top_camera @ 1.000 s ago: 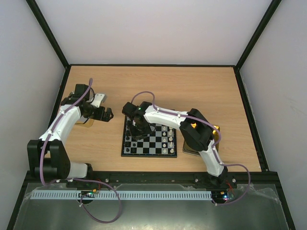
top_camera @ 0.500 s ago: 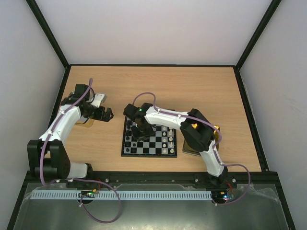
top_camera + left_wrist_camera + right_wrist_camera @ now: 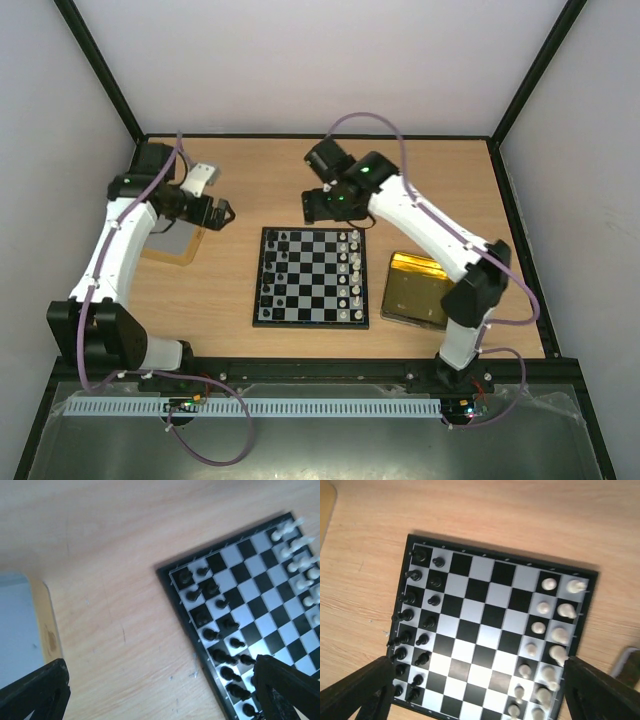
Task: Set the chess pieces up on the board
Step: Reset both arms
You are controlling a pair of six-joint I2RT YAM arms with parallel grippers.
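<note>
The board (image 3: 312, 322) lies at the table's middle, with black chess pieces (image 3: 275, 275) in its two left columns and white chess pieces (image 3: 350, 275) in its two right columns. My right gripper (image 3: 315, 205) hangs open above the table just behind the board's far edge. In its wrist view, the board (image 3: 490, 625), the black pieces (image 3: 417, 605) and the white pieces (image 3: 550, 630) lie far below the empty right gripper (image 3: 477, 662). My left gripper (image 3: 222, 213) is open left of the board. Below the left gripper (image 3: 161, 666) is bare wood beside the board's (image 3: 200, 645) black pieces (image 3: 220, 630).
A shiny gold tin (image 3: 418, 290) lies right of the board. A second shallow tin part (image 3: 172, 243) with a grey inside (image 3: 17, 625) sits under the left arm. Black frame rails and white walls bound the table.
The right arm rose off the board's black side and swung back behind the far edge, its jaws opening. The left arm drew back a little toward the far left.
</note>
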